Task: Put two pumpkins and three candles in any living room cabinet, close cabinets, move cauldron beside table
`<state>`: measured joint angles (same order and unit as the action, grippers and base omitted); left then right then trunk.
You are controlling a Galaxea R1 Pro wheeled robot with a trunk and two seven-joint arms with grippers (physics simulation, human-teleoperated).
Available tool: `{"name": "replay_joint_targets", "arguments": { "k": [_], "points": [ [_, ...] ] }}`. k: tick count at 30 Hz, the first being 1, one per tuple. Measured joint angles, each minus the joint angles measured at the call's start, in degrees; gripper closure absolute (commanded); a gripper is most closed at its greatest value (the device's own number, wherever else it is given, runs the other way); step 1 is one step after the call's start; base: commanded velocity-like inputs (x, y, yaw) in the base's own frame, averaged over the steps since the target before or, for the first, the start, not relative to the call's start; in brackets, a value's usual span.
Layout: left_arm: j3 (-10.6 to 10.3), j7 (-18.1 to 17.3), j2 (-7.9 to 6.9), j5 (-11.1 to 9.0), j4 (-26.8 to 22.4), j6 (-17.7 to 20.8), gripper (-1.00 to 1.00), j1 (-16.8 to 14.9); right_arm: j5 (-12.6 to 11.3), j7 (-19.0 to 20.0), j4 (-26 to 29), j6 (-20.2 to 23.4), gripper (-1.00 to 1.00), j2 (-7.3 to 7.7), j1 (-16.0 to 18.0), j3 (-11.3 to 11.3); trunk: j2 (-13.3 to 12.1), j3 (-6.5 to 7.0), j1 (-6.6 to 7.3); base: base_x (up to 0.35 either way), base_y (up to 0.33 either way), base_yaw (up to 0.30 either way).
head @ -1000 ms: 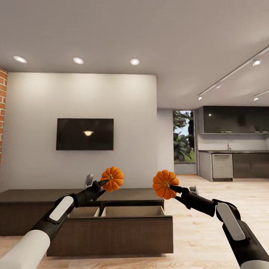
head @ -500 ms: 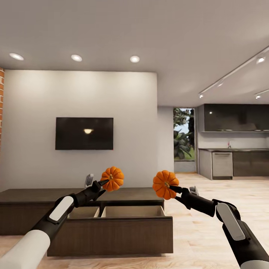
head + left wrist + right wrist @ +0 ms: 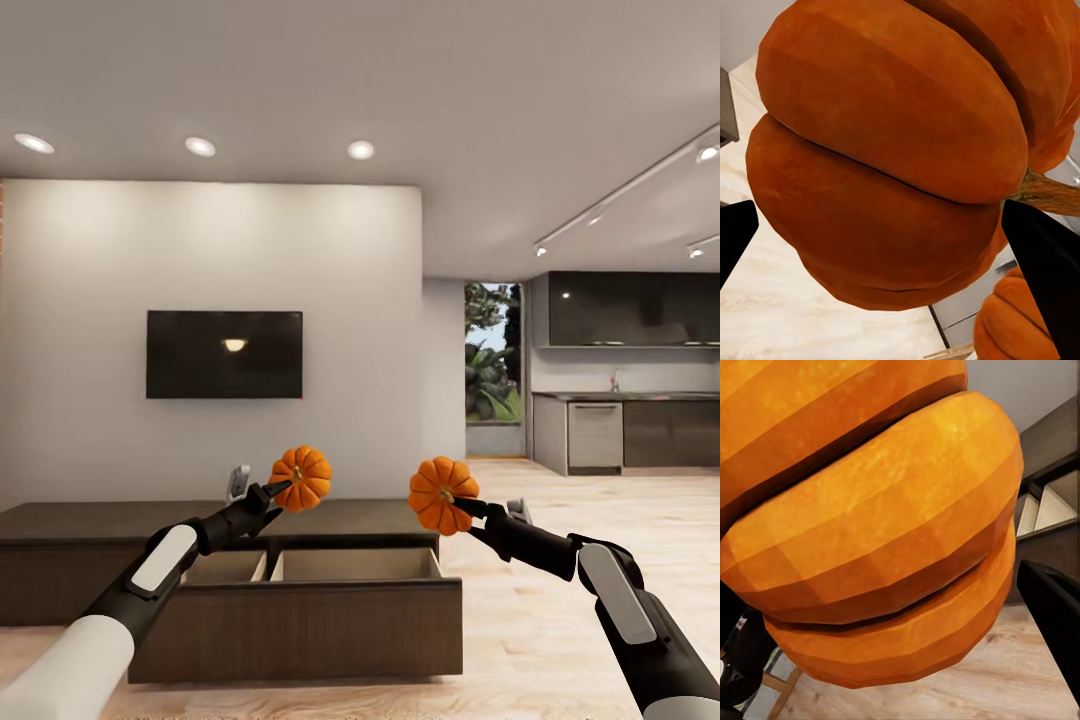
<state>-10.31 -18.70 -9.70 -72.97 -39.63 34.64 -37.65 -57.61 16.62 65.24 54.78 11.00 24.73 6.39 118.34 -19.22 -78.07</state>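
Each of my grippers holds a ribbed orange pumpkin in the air. My left gripper point(image 3: 283, 489) is shut on the left pumpkin point(image 3: 302, 478), above the back of the cabinet's open drawer point(image 3: 300, 566). My right gripper point(image 3: 462, 506) is shut on the right pumpkin point(image 3: 441, 494), just past the cabinet's right end. The long low dark brown cabinet point(image 3: 300, 620) stands under the black TV point(image 3: 224, 354), its drawer pulled out with pale compartments showing. Up close, the left pumpkin point(image 3: 907, 150) and the right pumpkin point(image 3: 870, 525) sit between dark fingers point(image 3: 1046, 262) point(image 3: 1054, 607).
The white wall behind the cabinet carries the TV. At the right, pale wood floor point(image 3: 560, 600) runs to a dark kitchen with counters point(image 3: 625, 430) and a glass door point(image 3: 492, 370) showing plants. A small grey part of my left wrist shows above the cabinet top.
The head view has shifted slightly: the room has slid up a little and the brick strip at the left edge has gone. Both arms and pumpkins hold their places.
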Motion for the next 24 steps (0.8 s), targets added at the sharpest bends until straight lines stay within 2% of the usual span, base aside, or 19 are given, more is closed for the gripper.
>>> {"name": "replay_joint_targets", "arguments": {
  "k": [24],
  "points": [
    [0.06,-0.08,0.00,0.01,-0.02,0.00,1.00,0.00,0.19,-0.08,-0.42,0.01,1.00,0.01,0.06,0.03,0.00,-2.27,0.00,0.000,0.000,0.000]
  ]
}}
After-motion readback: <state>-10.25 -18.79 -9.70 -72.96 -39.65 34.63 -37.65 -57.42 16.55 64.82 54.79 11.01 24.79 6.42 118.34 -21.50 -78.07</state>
